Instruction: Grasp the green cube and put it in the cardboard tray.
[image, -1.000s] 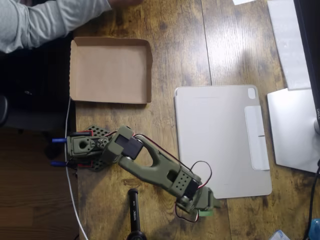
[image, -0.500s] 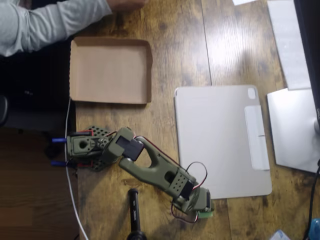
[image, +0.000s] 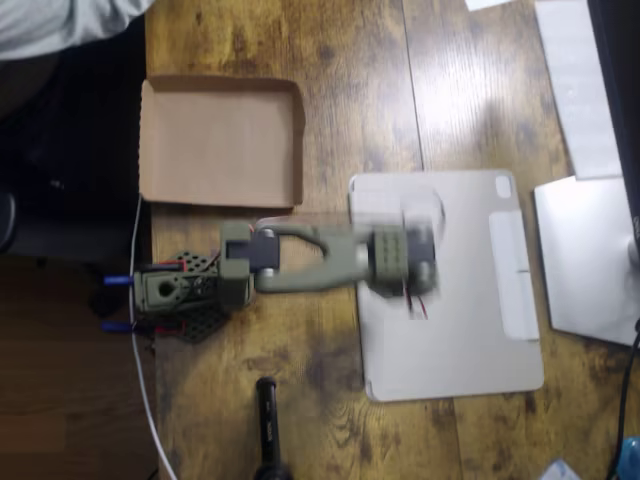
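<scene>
Over the grey tablet cover (image: 450, 330), the blurred hand (image: 420, 250) grips the green cube.

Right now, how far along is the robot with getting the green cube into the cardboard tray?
Done: the cube is picked up; the cardboard tray has no cube in it. In hand: the gripper is a blur above the grey tablet cover, but its fingers hold the cube. Left: bring the cube over the tray and release it.
</scene>
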